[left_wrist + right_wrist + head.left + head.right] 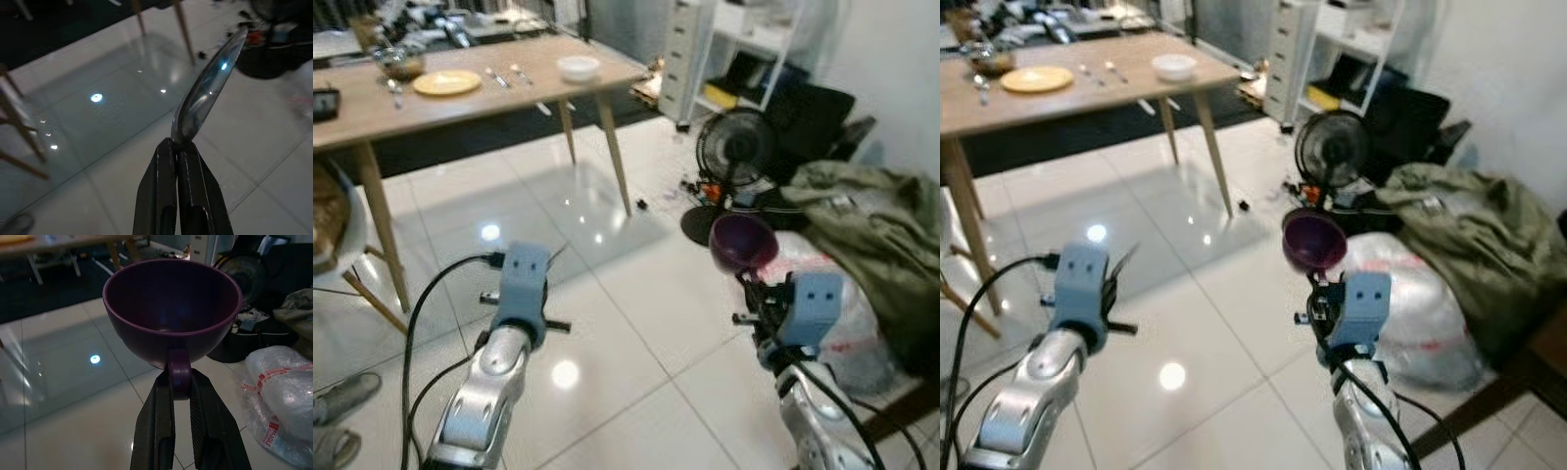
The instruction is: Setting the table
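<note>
From the head we can barely make out the knife [208, 93], a thin sliver past our left gripper [180, 149]; the wrist view shows the fingers shut on its handle, blade jutting beyond. Our right gripper [180, 382] is clamped on the handle of the purple cup [172, 308], upright above the tips, well short of the table [460, 103]
</note>
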Controlling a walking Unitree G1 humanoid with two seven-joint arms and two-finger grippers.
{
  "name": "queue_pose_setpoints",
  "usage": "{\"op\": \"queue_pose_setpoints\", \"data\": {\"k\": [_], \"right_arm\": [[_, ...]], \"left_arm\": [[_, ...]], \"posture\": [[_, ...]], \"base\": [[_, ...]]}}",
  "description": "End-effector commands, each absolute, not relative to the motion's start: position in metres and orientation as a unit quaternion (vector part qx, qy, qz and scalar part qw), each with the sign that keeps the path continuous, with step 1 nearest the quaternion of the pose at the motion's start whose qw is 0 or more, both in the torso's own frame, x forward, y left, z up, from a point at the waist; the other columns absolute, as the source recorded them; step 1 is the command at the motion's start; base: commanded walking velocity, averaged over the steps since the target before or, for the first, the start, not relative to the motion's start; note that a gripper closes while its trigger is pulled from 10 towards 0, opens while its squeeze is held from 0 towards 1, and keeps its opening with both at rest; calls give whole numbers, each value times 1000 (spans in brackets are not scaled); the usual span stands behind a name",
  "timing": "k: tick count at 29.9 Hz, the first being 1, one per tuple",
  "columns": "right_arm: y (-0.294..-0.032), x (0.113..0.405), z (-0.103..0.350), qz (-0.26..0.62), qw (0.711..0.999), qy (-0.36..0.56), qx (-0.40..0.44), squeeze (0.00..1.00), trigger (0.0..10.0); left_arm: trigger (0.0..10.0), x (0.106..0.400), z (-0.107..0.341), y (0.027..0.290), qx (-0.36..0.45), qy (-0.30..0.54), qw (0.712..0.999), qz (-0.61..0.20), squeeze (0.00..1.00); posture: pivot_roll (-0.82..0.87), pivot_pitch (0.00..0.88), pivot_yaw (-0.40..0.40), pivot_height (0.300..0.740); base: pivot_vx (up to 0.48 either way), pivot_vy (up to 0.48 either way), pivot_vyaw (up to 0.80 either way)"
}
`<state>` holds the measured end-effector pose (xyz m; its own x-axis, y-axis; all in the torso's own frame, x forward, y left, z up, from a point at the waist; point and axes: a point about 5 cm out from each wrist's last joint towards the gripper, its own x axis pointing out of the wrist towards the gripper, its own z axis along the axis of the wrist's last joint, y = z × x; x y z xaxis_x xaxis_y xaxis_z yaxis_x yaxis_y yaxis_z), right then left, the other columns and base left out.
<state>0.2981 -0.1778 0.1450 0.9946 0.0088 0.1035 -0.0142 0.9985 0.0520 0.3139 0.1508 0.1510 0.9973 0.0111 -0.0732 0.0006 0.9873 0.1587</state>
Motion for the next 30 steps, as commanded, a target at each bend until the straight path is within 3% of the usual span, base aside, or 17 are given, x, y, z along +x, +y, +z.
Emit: {"op": "queue_pose_setpoints", "data": {"k": [1, 9, 16, 30], "right_arm": [[-180, 293, 121, -14, 999, -12, 27, 0, 10000], [-196, 281, 67, -52, 996, 77, 13, 0, 10000], [-195, 271, 38, -53, 992, 117, 8, 0, 10000], [-202, 266, 26, -84, 989, 122, 5, 0, 10000]], "left_arm": [[10000, 308, 128, 155, 88, 63, 994, -1, 0], [10000, 281, 70, 175, 108, 135, 985, 0, 0], [10000, 268, 45, 183, 107, 166, 980, 2, 0], [10000, 276, 38, 176, 105, 159, 981, -26, 0]], "posture": [[61, 92, 41, 740], [80, 79, 17, 740], [86, 76, 14, 740], [77, 73, 28, 740]], "base": [[461, 0, 0], [461, 0, 0], [461, 0, 0], [461, 0, 0]]}}
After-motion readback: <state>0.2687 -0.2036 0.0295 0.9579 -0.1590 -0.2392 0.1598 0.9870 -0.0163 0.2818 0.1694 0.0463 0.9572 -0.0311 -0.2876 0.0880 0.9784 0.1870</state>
